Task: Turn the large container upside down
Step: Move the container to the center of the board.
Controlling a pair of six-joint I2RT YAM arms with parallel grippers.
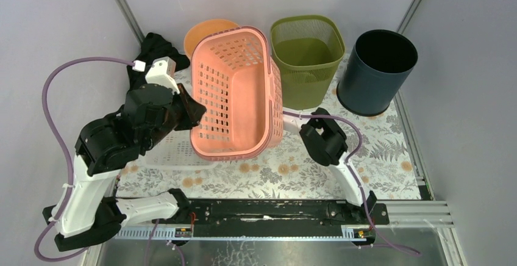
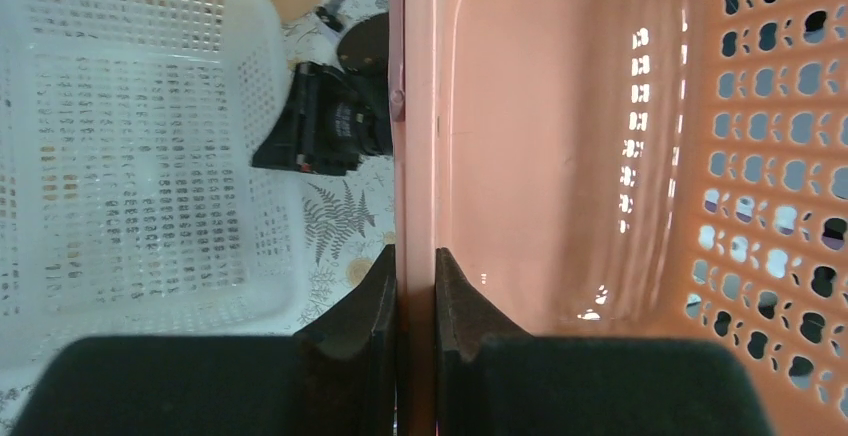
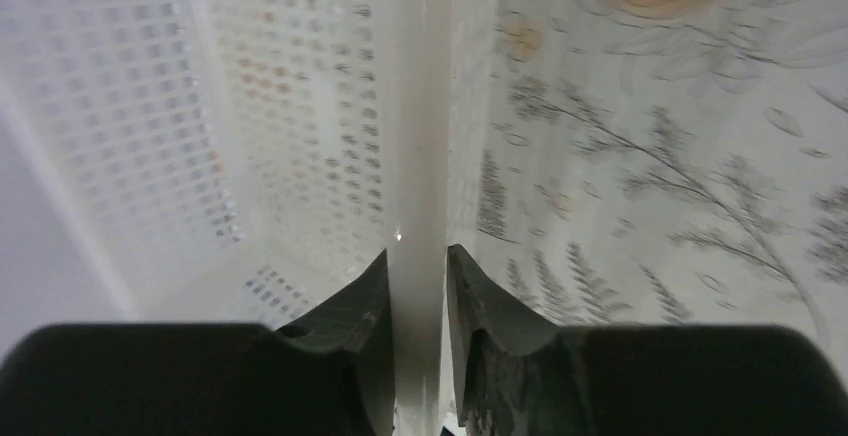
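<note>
Table: covered by a cloth printed with ferns and flowers; every container stands on or over it.
Pink basket: the largest container. It is lifted off the cloth and tilted, its open side towards the overhead camera, its solid floor and perforated walls on show. Its near end hangs above the white basket.
White basket: lies on the cloth under and to the left of the pink basket, open side up, mostly hidden in the overhead view.
Dark bin: upright at the far right, just beside the green basket.
Green basket: upright at the back, just right of the pink basket.
Orange bin: at the back, left of centre, partly behind the pink basket's far rim.
Black cloth: bunched at the far left, near the orange bin.
Left gripper: its fingers are clamped on the pink basket's left rim, one inside and one outside.
Right gripper: its fingers are pinched on the white basket's rim.
</note>
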